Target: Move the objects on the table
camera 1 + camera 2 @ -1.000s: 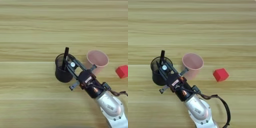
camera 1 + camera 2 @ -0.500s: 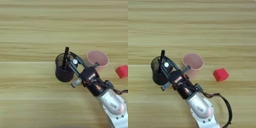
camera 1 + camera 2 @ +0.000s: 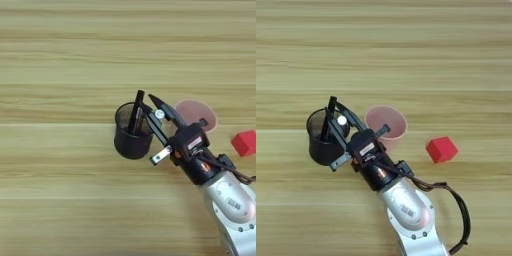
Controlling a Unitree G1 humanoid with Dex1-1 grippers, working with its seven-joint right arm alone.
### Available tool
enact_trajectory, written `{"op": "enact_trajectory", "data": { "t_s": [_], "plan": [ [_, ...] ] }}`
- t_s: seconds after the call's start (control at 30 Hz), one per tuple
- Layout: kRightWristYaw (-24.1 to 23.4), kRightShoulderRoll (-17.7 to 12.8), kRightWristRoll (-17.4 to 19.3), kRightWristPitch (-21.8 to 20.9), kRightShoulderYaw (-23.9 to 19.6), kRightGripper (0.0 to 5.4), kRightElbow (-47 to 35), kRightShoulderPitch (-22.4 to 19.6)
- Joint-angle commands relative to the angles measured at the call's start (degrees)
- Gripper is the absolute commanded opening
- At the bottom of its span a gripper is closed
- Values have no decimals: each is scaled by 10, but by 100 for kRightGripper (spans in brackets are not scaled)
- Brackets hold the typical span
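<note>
On the tabletop [image 3: 60, 60], roughly midway between its left and right edges, the black mesh pen cup [image 3: 131, 142] stood upright with the black pen [image 3: 136, 113] leaning inside it. The silver forearm [image 3: 408, 212] rose from the near edge, slanting up and left, and the tool [image 3: 149, 107] hung over the cup's rim with its two black fingers closed. Just beside it stood the pale pink plastic cup [image 3: 390, 121], and nearer the right edge the small red cube [image 3: 441, 149] lay apart.
</note>
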Motion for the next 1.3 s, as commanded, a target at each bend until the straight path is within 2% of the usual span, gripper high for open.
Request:
{"op": "enact_trajectory", "data": {
  "t_s": [0.03,0.6,1.3],
  "plan": [
    [-5,1,10,-1,-12,74,-26,-27],
    [-7,7,20,15,-18,74,-41,-50],
    [-2,4,81,87,-56,74,-103,-48]
  ]
}}
